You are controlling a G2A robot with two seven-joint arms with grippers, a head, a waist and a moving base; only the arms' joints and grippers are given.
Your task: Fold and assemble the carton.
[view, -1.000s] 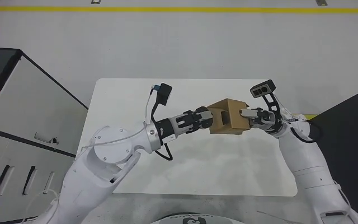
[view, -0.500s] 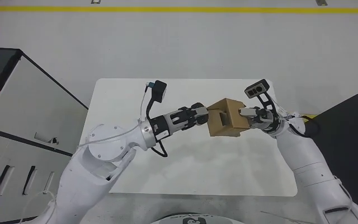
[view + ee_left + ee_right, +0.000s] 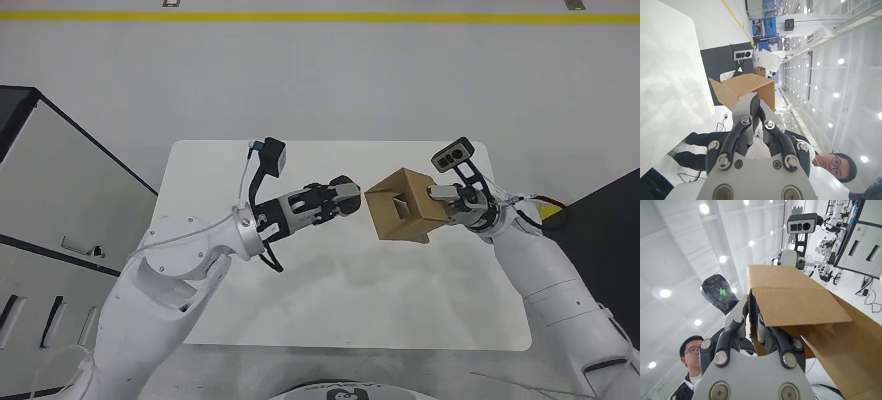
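The brown carton (image 3: 405, 205) hangs tilted above the right half of the white table (image 3: 300, 300), its open side turned up and a flap showing inside. My right gripper (image 3: 443, 195) holds it from the right. In the right wrist view the right gripper (image 3: 753, 319) is shut on an edge of the carton (image 3: 791, 294) wall, with one loose flap folded out over the fingers. My left gripper (image 3: 347, 190) is a short gap to the left of the carton, not touching it. In the left wrist view the left gripper (image 3: 757, 103) is shut on nothing, with the carton (image 3: 753, 85) beyond it.
A grey cabinet (image 3: 50, 200) stands off the table's left side and a dark panel (image 3: 605, 210) off its right side. The table's front and left parts are bare white surface.
My left gripper has let go of the carton and drawn back to the left. The right gripper has kept hold, and the carton has tilted and shifted slightly left.
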